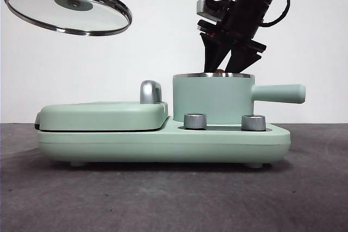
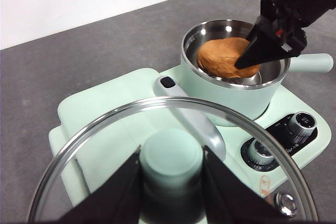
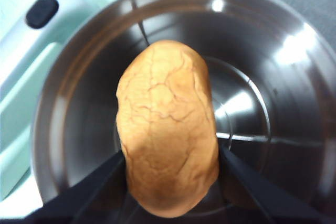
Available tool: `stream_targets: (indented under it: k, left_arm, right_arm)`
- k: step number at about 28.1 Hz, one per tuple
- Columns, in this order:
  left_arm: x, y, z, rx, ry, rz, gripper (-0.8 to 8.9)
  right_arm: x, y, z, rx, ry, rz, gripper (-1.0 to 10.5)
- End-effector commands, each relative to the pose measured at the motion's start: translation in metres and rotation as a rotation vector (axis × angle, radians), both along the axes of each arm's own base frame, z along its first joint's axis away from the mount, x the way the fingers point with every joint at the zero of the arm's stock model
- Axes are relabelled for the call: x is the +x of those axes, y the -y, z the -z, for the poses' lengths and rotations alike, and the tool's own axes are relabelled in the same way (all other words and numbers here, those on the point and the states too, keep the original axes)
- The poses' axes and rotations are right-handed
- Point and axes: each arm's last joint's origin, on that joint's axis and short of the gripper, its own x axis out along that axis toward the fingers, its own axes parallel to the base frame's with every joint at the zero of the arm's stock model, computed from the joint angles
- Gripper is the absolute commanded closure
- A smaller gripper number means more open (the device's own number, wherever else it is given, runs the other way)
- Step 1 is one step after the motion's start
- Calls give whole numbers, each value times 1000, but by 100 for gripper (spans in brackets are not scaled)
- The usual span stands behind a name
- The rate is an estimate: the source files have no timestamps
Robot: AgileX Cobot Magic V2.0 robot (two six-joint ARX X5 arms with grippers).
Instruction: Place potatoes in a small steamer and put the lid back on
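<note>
— Grey worktop (image 1: 174, 199) under a white wall: what do you get from the front view?

— You see the small steamer (image 1: 212, 97) seated on the mint-green cooker base (image 1: 163, 142), its long handle running level toward the right edge. Your right hand (image 1: 227, 61) has its black jaws dipped to the steel rim, and only a sliver of the potato (image 1: 219, 71) peeks above that rim. The lid (image 1: 68, 6) hangs tilted at the top left, well apart from the pot.

— And your left wrist view?

— Your left hand (image 2: 171, 169) is clamped on the lid's green knob, glass spreading round it. Beyond, the potato lies inside the steamer, pinched between the other hand's jaws.

— The right wrist view?

— You look straight down into the steel bowl. The potato's long axis runs away from the camera, one end near the jaws' roots, the other toward the bowl's middle. Jaws press on both its long flanks. You cannot tell whether it touches the floor.
</note>
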Motion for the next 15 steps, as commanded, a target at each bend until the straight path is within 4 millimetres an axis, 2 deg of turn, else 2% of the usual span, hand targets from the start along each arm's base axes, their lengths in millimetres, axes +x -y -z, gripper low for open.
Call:
stream_targets:
  k: [1, 11, 15]
  left_arm:
    - [1, 1, -8, -21, 42, 4, 803]
    - [1, 1, -7, -21, 41, 4, 803]
    - [1, 1, -7, -20, 41, 4, 803]
  right_arm:
    - [6, -3, 0, -7, 24, 0, 755]
    - [10, -5, 8, -13, 6, 0, 753]
    - [10, -5, 8, -13, 5, 0, 644]
